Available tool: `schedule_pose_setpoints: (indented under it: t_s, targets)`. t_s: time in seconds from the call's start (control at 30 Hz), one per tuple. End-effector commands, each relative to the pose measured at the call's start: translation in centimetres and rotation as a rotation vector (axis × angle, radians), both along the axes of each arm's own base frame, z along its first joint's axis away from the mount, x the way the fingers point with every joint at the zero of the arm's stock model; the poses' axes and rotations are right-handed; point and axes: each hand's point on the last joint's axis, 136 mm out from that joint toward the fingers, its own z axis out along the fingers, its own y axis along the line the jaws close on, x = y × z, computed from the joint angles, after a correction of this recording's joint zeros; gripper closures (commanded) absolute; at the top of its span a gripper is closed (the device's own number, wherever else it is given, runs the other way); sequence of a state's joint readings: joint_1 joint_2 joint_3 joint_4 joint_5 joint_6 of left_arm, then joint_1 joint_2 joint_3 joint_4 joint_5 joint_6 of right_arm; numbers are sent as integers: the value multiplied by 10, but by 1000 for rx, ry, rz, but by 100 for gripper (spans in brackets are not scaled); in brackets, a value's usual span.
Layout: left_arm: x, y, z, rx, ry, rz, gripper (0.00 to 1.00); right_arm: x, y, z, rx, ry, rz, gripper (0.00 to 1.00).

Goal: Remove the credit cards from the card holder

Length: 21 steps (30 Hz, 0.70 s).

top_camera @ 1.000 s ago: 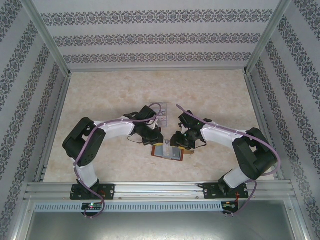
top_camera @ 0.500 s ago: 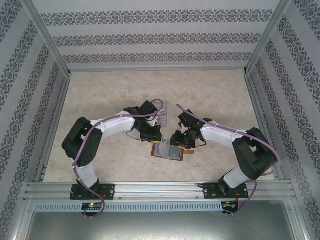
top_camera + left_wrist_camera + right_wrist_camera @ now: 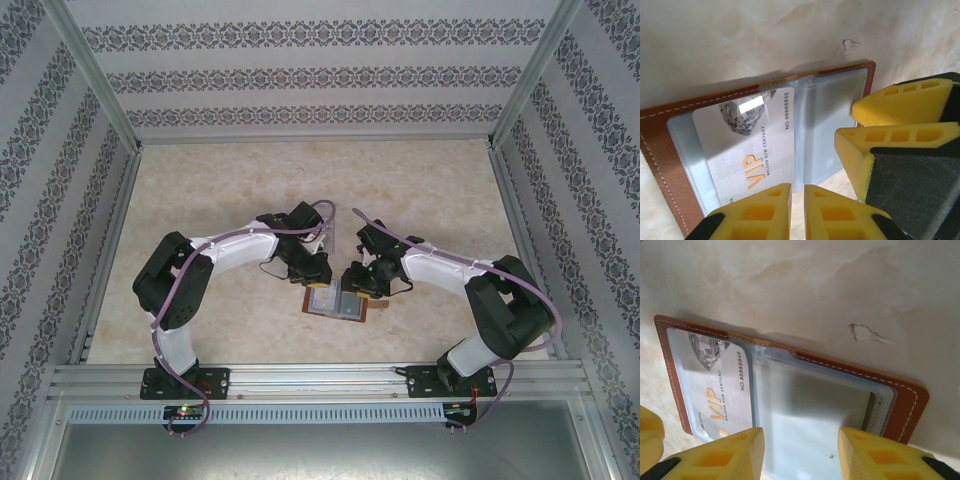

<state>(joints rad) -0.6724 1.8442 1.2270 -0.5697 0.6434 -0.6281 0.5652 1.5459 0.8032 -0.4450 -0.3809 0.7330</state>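
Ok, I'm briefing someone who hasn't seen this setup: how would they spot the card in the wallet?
Near the middle of the pale marbled table lies an open reddish-brown leather wallet. Its half nearer the left arm holds a silver-grey card with gold VIP lettering and a diamond picture; the neighbouring clear pocket is empty.
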Motion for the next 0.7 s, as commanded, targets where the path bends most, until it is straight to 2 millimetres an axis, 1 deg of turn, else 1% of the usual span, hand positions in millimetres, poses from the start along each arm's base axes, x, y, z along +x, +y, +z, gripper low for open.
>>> schedule_pose_setpoints:
  t_s: [0.0, 0.1, 0.2, 0.37, 0.43, 0.57, 0.67]
  targets:
    - [-13, 5, -5, 32, 35, -10, 85, 3, -1, -1, -17, -2, 3, 56]
    - [-13, 16, -12, 81, 23, 20, 82, 3, 1, 1, -10, -5, 5, 55]
    - [-10, 20, -14, 84, 17, 49, 81, 3, 7, 7, 6, -20, 13, 56]
    - [-2, 26, -9, 33, 9, 106, 81, 6, 33, 20, 91, -38, 19, 61]
    - [-1, 27, -9, 14, 17, 117, 81, 8, 44, 23, 102, -43, 33, 62]
    - [1, 29, -11, -27, 34, 146, 81, 13, 60, 20, 102, -35, 57, 62]
    - [1, 32, -13, -31, 42, 160, 81, 15, 67, 15, 89, -25, 71, 62]
